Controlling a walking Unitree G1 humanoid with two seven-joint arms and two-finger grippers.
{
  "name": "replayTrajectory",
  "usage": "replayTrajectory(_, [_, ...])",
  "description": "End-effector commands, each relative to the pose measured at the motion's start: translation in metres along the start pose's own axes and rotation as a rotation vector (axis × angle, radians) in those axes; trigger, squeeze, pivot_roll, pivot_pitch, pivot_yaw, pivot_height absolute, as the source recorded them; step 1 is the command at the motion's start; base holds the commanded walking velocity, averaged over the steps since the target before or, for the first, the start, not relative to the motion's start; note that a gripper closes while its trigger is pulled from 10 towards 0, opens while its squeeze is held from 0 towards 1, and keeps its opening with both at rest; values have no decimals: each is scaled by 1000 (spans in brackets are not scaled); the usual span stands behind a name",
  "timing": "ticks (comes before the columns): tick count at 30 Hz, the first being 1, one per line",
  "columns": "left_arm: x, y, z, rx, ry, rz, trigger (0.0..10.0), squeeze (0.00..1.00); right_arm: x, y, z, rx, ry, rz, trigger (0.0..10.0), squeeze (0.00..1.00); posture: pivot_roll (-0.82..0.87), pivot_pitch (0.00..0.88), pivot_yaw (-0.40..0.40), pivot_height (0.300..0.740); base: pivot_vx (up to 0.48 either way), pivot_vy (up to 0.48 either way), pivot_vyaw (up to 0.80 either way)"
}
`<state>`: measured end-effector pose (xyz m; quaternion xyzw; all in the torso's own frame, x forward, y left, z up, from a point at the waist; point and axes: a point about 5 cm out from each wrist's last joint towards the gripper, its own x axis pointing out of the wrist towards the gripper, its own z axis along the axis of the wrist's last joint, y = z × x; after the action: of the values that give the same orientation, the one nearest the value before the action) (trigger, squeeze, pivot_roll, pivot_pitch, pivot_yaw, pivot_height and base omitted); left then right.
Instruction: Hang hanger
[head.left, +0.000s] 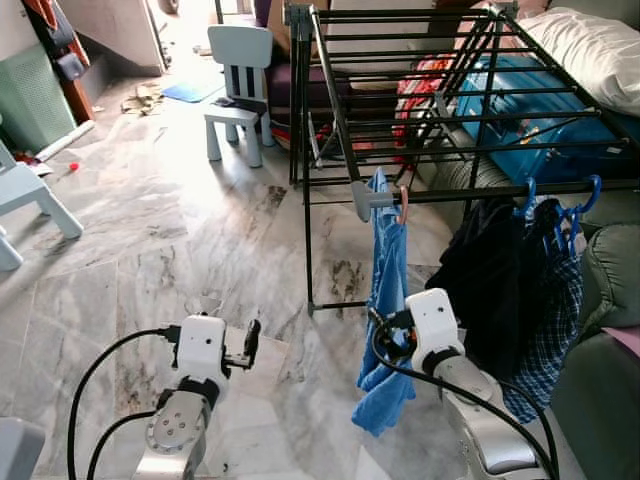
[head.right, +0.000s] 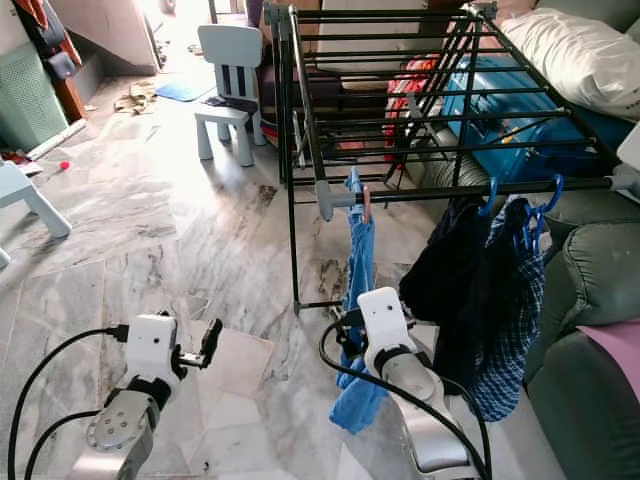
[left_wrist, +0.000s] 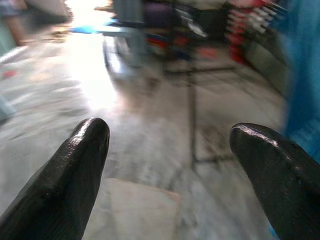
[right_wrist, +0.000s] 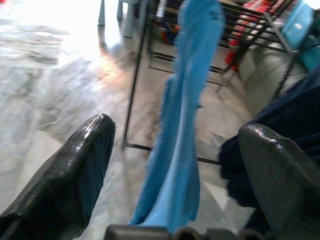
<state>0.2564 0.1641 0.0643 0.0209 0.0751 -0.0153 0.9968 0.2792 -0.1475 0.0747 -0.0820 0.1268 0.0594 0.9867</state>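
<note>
A blue garment (head.left: 388, 290) hangs from a pinkish hanger hook (head.left: 402, 206) on the front rail of a black drying rack (head.left: 480, 191). My right gripper (right_wrist: 177, 135) is low beside the garment, open, and the blue cloth (right_wrist: 185, 115) hangs just ahead between its fingers (right_wrist: 85, 165) without being pinched. The right wrist housing (head.left: 433, 322) sits against the lower part of the cloth. My left gripper (left_wrist: 167, 137) is open and empty over the marble floor, well to the left of the rack (head.left: 245, 345).
Dark and checked clothes (head.left: 505, 290) hang on blue hangers (head.left: 575, 205) further right on the same rail. A grey-green sofa (head.left: 600, 390) stands at the right, with a blue suitcase (head.left: 540, 115) and a white pillow (head.left: 590, 45) behind the rack. Small pale chairs (head.left: 240, 85) stand on the floor to the left.
</note>
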Motion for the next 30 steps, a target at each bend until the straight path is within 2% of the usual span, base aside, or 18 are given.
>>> replayTrajectory(1, [-1,9,-7,2,29,39,10000,0,3,2,5,18,-12,-7,10000,0,75,13,-23,740,0,0,800])
replayTrajectory(5, [3,4,-3,64,17,-36,10000,0,5,6,11,-40,-47,16,10000,0,65,27,-23,740,0,0,800])
replayTrajectory(8, [6,2,-1,80,7,-63,10000,0,8,6,14,-72,-63,26,10000,0,61,37,-28,740,0,0,800])
replayTrajectory(10, [9,0,1,44,1,-65,10000,0,14,4,12,-108,-28,41,10000,0,57,38,-33,740,0,0,419])
replayTrajectory(14, [11,-14,0,13,1,-81,10000,0,25,-3,17,-89,-20,34,10000,0,57,50,-39,740,0,0,0])
replayTrajectory(17, [9,-18,0,9,2,-90,10000,0,28,-6,20,-88,-31,15,10000,0,58,51,-40,740,0,0,0])
replayTrajectory(19, [7,-24,-2,6,5,-108,10000,0,35,-11,33,-121,-73,-11,10000,0,63,58,-43,740,0,0,0])
replayTrajectory(20, [5,-29,-4,0,8,-129,10000,0,40,-18,43,-153,-105,-65,10000,0,67,67,-48,740,0,0,0])
replayTrajectory(24, [4,-31,-5,2,9,-135,10000,0,43,-29,50,-150,-118,-155,10000,0,67,67,-48,740,0,0,0])
replayTrajectory(27, [5,-30,-4,-11,6,-119,10000,0,41,-30,50,-160,-132,-154,10000,0,78,68,-45,740,0,0,0])
replayTrajectory(30, [7,-31,-3,-13,5,-129,10000,0,40,-33,41,-171,-95,-156,10000,0,75,73,-40,740,0,0,0])
